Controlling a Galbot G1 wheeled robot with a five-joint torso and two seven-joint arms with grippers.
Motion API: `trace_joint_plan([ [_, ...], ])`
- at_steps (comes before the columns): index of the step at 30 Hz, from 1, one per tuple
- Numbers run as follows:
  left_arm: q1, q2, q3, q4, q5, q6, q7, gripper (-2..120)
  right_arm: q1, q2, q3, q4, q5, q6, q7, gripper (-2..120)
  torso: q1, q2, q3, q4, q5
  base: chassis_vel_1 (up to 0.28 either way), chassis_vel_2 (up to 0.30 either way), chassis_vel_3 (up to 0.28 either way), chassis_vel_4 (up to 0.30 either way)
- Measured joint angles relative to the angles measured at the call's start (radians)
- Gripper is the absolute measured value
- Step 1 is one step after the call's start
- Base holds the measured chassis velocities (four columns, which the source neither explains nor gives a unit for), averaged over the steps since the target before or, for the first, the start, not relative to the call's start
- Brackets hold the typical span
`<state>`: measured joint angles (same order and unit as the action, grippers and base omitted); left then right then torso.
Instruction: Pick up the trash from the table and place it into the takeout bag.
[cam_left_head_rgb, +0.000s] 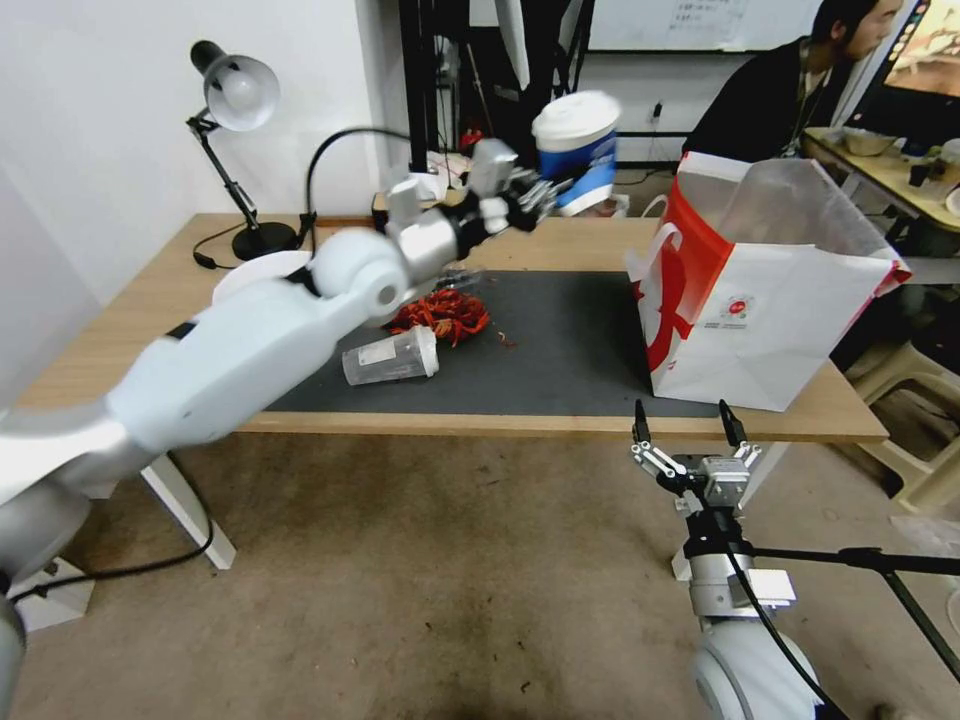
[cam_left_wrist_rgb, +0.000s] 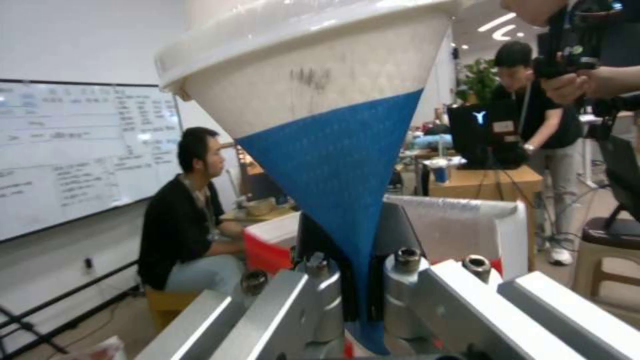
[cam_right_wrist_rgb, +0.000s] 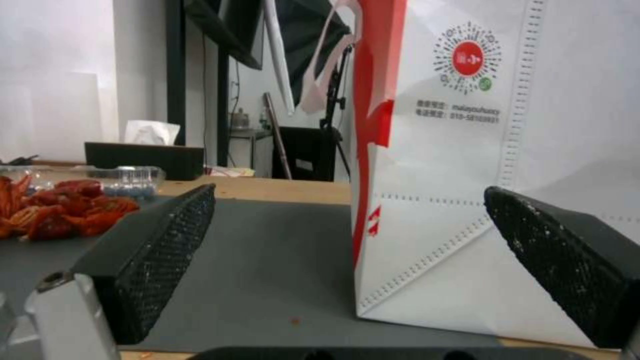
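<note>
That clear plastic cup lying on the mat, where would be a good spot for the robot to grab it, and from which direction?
Probably across the middle of the clear cup, coming down from above. It lies on its side on the mat, lid toward the crayfish shells, so its round wall faces up and the fingers can close on its two long sides. The open right end effector hangs at the table's front edge, apart from it.
</note>
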<state>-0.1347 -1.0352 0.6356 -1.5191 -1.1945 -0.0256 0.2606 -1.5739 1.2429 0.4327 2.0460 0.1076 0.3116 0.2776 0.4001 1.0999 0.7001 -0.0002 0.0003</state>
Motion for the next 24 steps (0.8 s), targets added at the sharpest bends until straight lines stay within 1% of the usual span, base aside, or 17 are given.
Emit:
trace_joint_plan([
  [1, 0.0, 0.0, 0.0, 0.0, 0.0, 0.0, 0.0, 0, 0.0, 0.0, 0.0, 0.0, 0.0, 0.0, 0.0, 100, 0.0, 0.0, 0.0, 0.0, 0.0, 0.0, 0.0, 0.0, 0.0],
  [4, -0.068, -0.067, 0.055, 0.052, -0.025, 0.013, 0.008, 0, 0.0, 0.003, 0.003, 0.0, 0.002, 0.0, 0.0, 100, 0.0, 0.0, 0.0, 0.0001, -0.0002, 0.0, 0.0, 0.0, 0.0],
  [5, -0.068, -0.067, 0.055, 0.052, -0.025, 0.013, 0.008, 0, 0.0, 0.003, 0.003, 0.0, 0.002, 0.0, 0.0, 100, 0.0, 0.0, 0.0, 0.0001, -0.0002, 0.0, 0.0, 0.0, 0.0],
  [8, -0.13, -0.134, 0.116, 0.108, -0.053, 0.024, 0.022, 0, 0.002, 0.008, 0.005, -0.001, 0.003, 0.001, 0.0, 100, 0.0, 0.0, 0.0, -0.0001, 0.0001, 0.0, 0.0, 0.0, 0.0],
  [9, -0.13, -0.134, 0.116, 0.108, -0.053, 0.024, 0.022, 0, 0.002, 0.008, 0.005, -0.001, 0.003, 0.001, 0.0, 100, 0.0, 0.0, 0.0, -0.0001, 0.0001, 0.0, 0.0, 0.0, 0.0],
  [13, -0.178, -0.18, 0.172, 0.166, -0.07, 0.029, 0.037, 0, 0.005, 0.012, 0.006, -0.001, 0.005, 0.002, 0.0, 100, 0.0, 0.0, 0.0, 0.0002, -0.0003, 0.0, 0.0, 0.0, 0.0],
  [14, -0.178, -0.18, 0.172, 0.166, -0.07, 0.029, 0.037, 0, 0.005, 0.012, 0.006, -0.001, 0.005, 0.002, 0.0, 100, 0.0, 0.0, 0.0, 0.0002, -0.0003, 0.0, 0.0, 0.0, 0.0],
  [16, -0.207, -0.204, 0.206, 0.199, -0.081, 0.029, 0.045, 0, 0.008, 0.015, 0.006, -0.001, 0.007, 0.002, 0.0, 100, 0.0, 0.0, 0.0, 0.0003, -0.0002, 0.0, 0.0, 0.0, 0.0],
  [17, -0.237, -0.23, 0.239, 0.238, -0.09, 0.032, 0.061, 0, 0.01, 0.018, 0.006, -0.001, 0.009, 0.003, 0.0, 100, 0.0, 0.0, 0.0, 0.0001, -0.0002, 0.0, 0.0, 0.0, 0.0],
  [18, -0.237, -0.23, 0.239, 0.238, -0.09, 0.032, 0.061, 0, 0.01, 0.018, 0.006, -0.001, 0.009, 0.003, 0.0, 100, 0.0, 0.0, 0.0, 0.0001, -0.0002, 0.0, 0.0, 0.0, 0.0],
  [21, -0.288, -0.271, 0.289, 0.299, -0.105, 0.048, 0.092, 0, 0.019, 0.027, 0.005, -0.001, 0.011, 0.003, 0.0, 100, 0.0, 0.0, 0.0, 0.0003, -0.0003, 0.0, 0.0, 0.0, 0.0],
  [24, -0.302, -0.28, 0.299, 0.307, -0.111, 0.059, 0.099, 0, 0.021, 0.031, 0.004, 0.0, 0.012, 0.003, 0.0, 100, 0.0, 0.0, 0.0, 0.0003, -0.0003, 0.0, 0.0, 0.0, 0.0],
])
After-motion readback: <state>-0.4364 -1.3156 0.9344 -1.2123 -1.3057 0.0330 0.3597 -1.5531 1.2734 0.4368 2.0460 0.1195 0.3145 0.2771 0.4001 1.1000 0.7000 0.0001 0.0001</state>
